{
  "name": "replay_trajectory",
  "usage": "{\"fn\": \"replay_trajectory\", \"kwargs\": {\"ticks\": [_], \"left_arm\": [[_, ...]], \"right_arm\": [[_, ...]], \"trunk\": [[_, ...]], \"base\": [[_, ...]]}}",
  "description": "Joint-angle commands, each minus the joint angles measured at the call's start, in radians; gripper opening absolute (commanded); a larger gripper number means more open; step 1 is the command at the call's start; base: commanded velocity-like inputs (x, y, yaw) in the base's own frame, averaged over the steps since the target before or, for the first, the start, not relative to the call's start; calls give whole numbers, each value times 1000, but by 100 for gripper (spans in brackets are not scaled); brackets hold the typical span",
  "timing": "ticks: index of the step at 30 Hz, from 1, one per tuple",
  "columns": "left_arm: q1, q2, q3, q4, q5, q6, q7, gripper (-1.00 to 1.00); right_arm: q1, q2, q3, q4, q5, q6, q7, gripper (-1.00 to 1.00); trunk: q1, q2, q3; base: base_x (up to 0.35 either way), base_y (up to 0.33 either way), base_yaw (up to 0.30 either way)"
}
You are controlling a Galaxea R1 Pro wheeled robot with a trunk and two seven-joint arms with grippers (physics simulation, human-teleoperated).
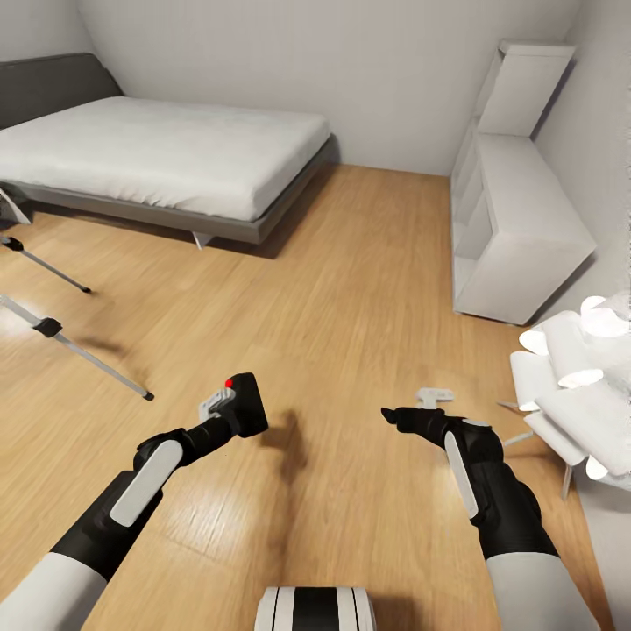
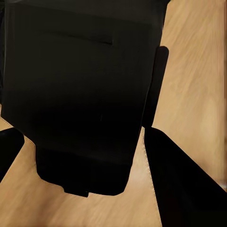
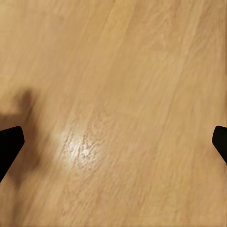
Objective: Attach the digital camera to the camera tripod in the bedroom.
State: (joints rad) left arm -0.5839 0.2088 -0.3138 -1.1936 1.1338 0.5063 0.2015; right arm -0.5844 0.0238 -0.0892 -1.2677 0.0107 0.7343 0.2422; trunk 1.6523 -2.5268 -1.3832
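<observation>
My left gripper (image 1: 226, 419) is shut on the digital camera (image 1: 247, 405), a small black body with a red button on top, held low over the wood floor. In the left wrist view the camera (image 2: 80, 94) is a dark block between the black fingers (image 2: 184, 184). Two silver legs of the camera tripod (image 1: 74, 348) with black joints reach the floor at the left edge; its head is out of view. My right gripper (image 1: 390, 414) hangs open above bare floor, and its fingertips (image 3: 8, 142) sit far apart in the right wrist view.
The low grey-framed bed (image 1: 175, 210) with a white mattress fills the back left. A white shelf unit (image 1: 517, 237) stands along the right wall, and a white petal-shaped lamp (image 1: 574, 368) is at the right. Open wood floor lies between them.
</observation>
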Motion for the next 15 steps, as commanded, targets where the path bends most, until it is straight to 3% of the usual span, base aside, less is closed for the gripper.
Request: {"fn": "replay_trajectory", "kwargs": {"ticks": [1, 15], "left_arm": [[-1, 0, -2, -1, 9, 0, 7, -100], [-1, -4, -2, 1, 9, -2, 9, -100]], "right_arm": [[-1, 1, -3, -1, 2, 5, 5, 100], [0, 1, -3, -2, 0, 7, 5, 100]], "trunk": [[-1, 0, 3], [-7, 3, 57]], "base": [[0, 0, 0], [0, 0, 0]]}}
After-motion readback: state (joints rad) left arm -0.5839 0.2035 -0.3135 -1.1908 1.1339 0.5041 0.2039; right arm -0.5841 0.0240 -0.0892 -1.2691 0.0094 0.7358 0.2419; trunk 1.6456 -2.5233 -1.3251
